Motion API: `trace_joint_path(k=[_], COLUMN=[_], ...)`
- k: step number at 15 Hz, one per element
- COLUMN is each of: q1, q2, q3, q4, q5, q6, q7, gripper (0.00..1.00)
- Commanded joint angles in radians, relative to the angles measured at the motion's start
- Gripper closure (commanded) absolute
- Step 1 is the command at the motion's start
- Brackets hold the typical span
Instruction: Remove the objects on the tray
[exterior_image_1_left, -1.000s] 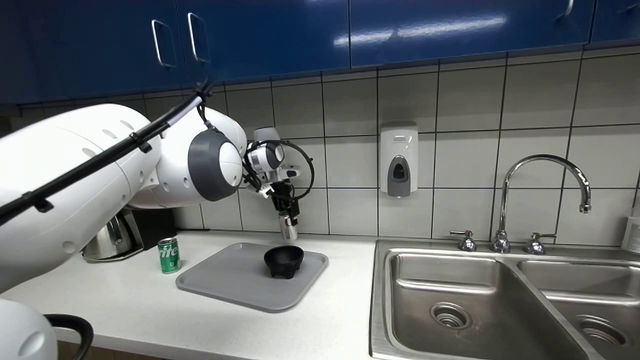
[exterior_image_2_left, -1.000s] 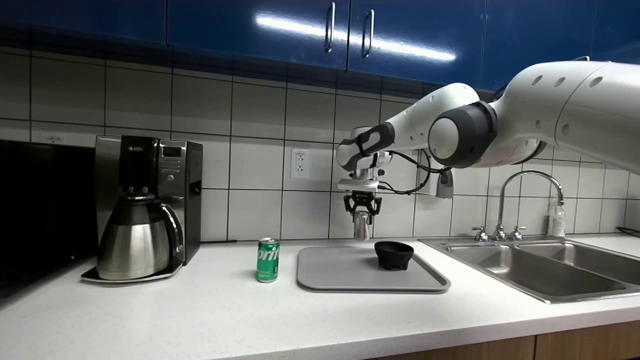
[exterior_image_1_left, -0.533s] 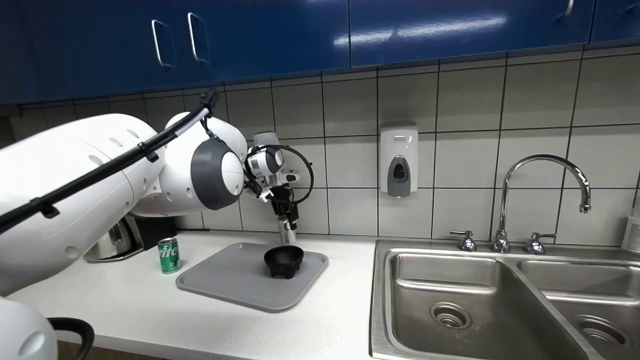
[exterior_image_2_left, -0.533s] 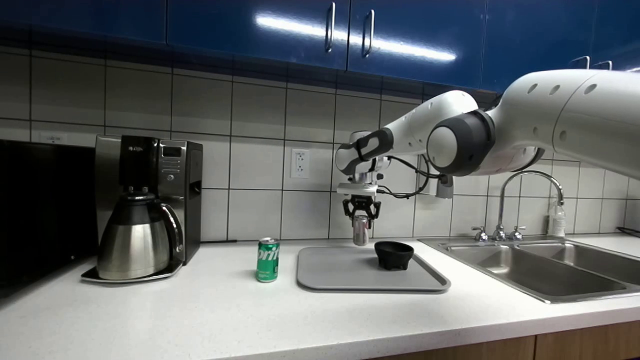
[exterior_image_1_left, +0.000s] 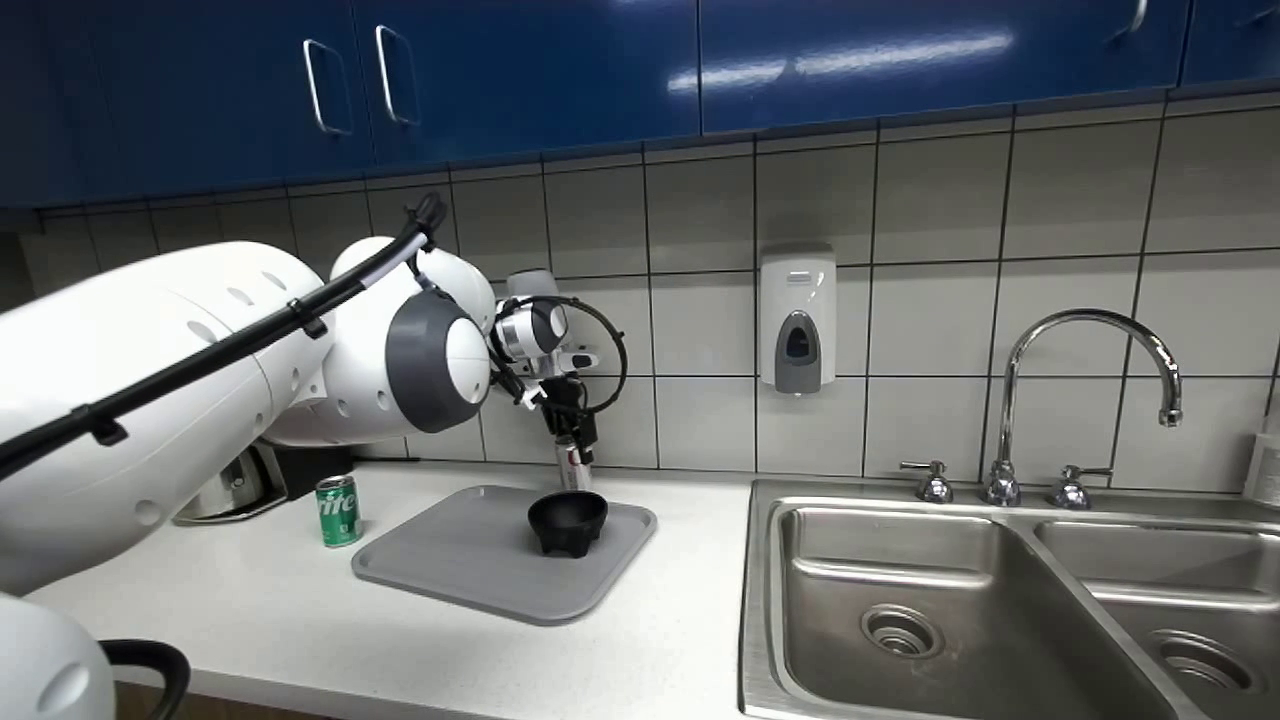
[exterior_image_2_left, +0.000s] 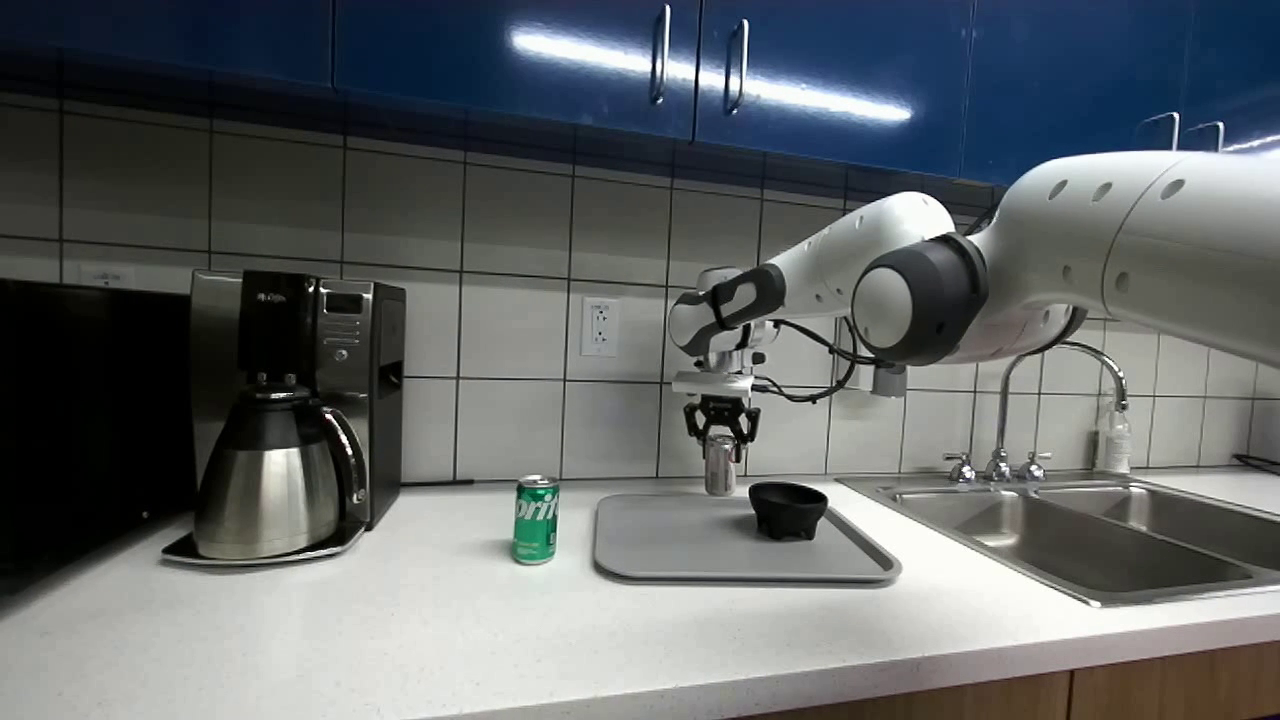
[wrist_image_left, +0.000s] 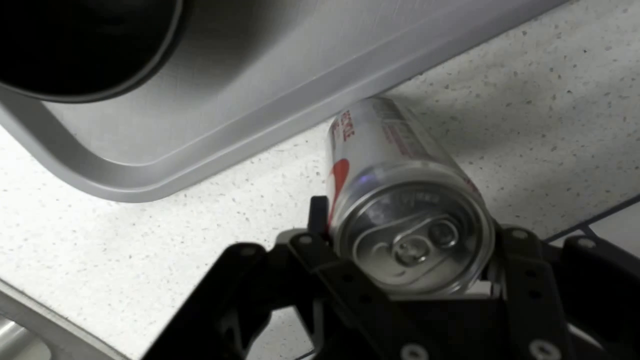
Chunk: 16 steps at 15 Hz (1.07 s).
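My gripper (exterior_image_2_left: 722, 450) is shut on a slim silver can with red markings (exterior_image_2_left: 720, 478). In the wrist view the fingers sit on both sides of the can (wrist_image_left: 395, 145), near its ringed top. The can is upright behind the grey tray (exterior_image_2_left: 670, 545), off it; whether its base touches the counter I cannot tell. The small black bowl (exterior_image_2_left: 788, 512) stands on the tray's right part and shows in the wrist view's corner (wrist_image_left: 85, 50). The green drink can (exterior_image_2_left: 536, 520) stands on the counter left of the tray; it also shows in an exterior view (exterior_image_1_left: 339, 512).
A coffee maker with a steel pot (exterior_image_2_left: 268, 500) stands at the left. The steel sink (exterior_image_1_left: 760, 590) lies right of the tray. The tiled wall (exterior_image_2_left: 610, 430) is close behind the gripper. A soap dispenser (exterior_image_1_left: 797, 320) hangs on the wall above the counter.
The arm and gripper have moved down, carrying the silver can lower behind the tray. The bowl, tray and green can have not moved.
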<state>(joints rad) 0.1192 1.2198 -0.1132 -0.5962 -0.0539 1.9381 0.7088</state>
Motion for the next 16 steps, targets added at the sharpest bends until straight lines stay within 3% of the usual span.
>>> trace_joint_path(k=[1, 8, 9, 12, 16], q1=[-0.011, -0.012, -0.012, -0.013, -0.013], q2=[0.031, 0.041, 0.040, 0.039, 0.037], q3=[0.013, 0.013, 0.014, 0.012, 0.011], q4=[0.074, 0.082, 0.081, 0.081, 0.083], q5=[0.016, 0.016, 0.017, 0.016, 0.016], q6=[-0.047, -0.050, -0.052, -0.058, -0.063], q7=[-0.010, -0.011, -0.010, -0.007, -0.005], gripper=[0.62, 0.62, 0.12, 0.01, 0.00])
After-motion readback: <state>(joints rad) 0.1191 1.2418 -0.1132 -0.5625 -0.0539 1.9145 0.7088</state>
